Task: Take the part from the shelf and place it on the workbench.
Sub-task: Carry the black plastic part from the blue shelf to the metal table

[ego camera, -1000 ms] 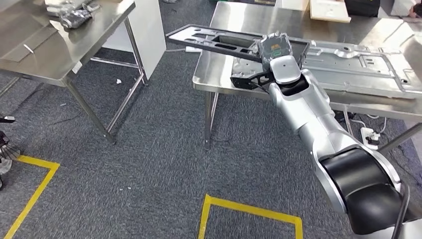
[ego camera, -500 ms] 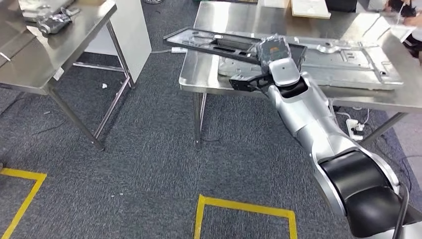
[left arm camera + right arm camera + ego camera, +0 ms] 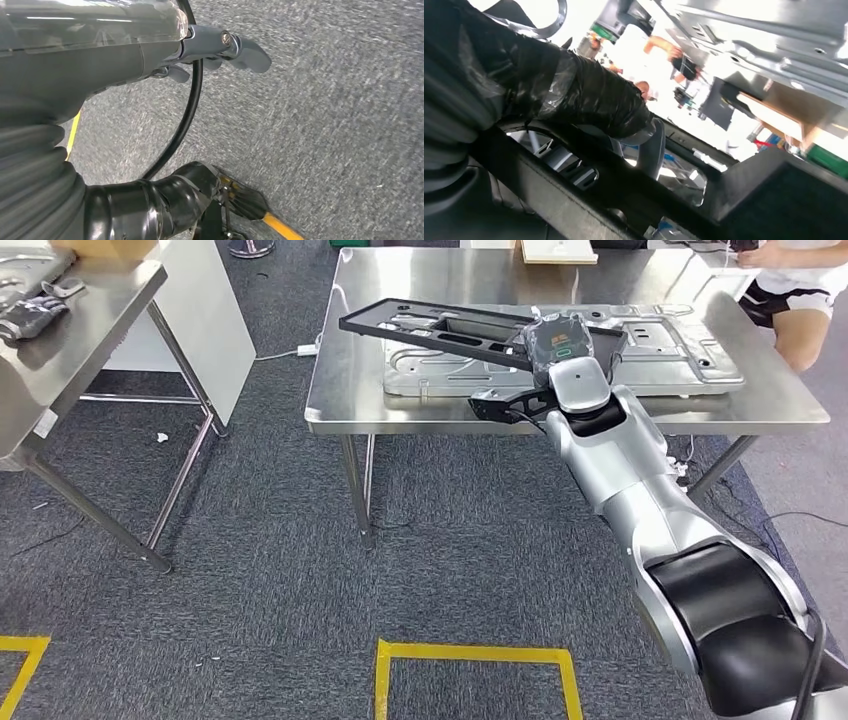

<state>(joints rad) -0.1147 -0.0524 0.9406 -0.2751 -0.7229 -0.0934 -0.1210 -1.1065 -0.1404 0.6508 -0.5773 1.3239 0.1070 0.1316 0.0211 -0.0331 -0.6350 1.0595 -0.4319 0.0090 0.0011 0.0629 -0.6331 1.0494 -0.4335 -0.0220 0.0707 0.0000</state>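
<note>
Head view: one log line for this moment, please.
right hand: holds black part | part: over workbench, above silver panel | left hand: hanging, empty

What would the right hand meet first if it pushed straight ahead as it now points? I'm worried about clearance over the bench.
Probably nothing close above the silver metal panel lying on the workbench: the right hand, gripping the long black part, points level across it. Its height above the panel is unclear.

Part [image 3: 450, 328]: black. Table [image 3: 340, 390]: bare brushed steel, carrying a silver-grey pressed panel [image 3: 660, 345]. Right hand [image 3: 556, 345]: dark grey, with a small green patch. Floor: mottled dark grey carpet [image 3: 250, 570] with yellow tape lines [image 3: 470, 652].
</note>
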